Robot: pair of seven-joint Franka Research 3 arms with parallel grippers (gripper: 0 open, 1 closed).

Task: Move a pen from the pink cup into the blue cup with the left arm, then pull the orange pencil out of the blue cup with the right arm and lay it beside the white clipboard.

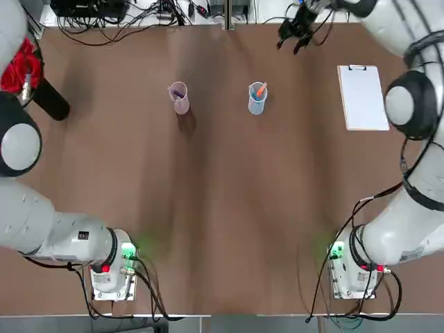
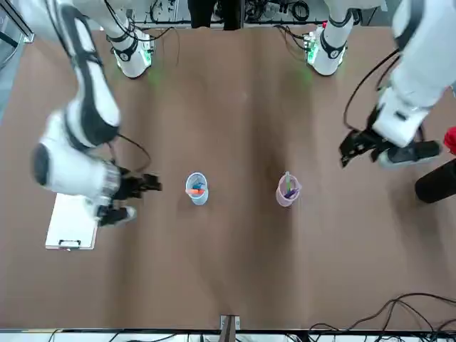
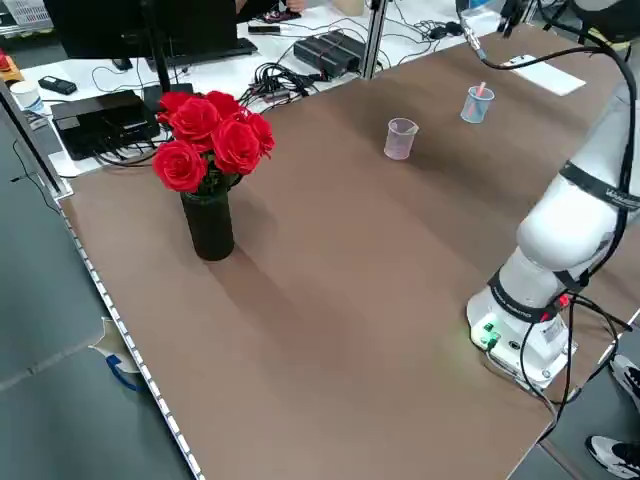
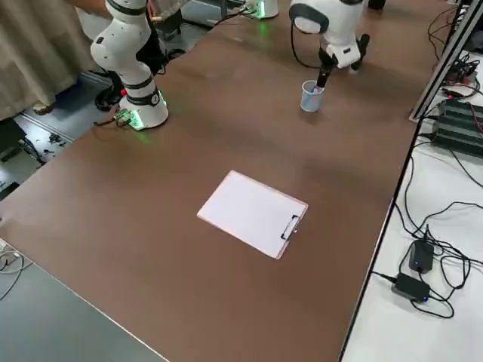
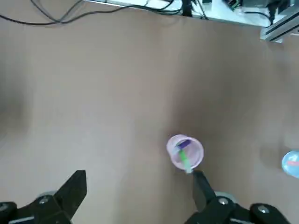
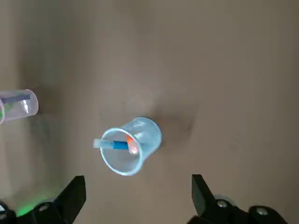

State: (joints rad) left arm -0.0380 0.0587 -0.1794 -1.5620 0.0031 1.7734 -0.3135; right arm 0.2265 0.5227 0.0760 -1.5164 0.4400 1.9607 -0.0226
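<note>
The table (image 1: 222, 229) has a plain matt brown surface, and the pink cup (image 1: 180, 97) and blue cup (image 1: 257, 98) are thin, translucent plastic with a smooth finish. The white clipboard (image 4: 253, 212) presents a flat, matt, paper-like white face with a small dark metal clip at one end. The robot arm shells (image 3: 565, 225) are smooth, glossy white plastic, and the vase (image 3: 208, 224) is matt black below red roses (image 3: 208, 134) of soft, petal-like texture.
</note>
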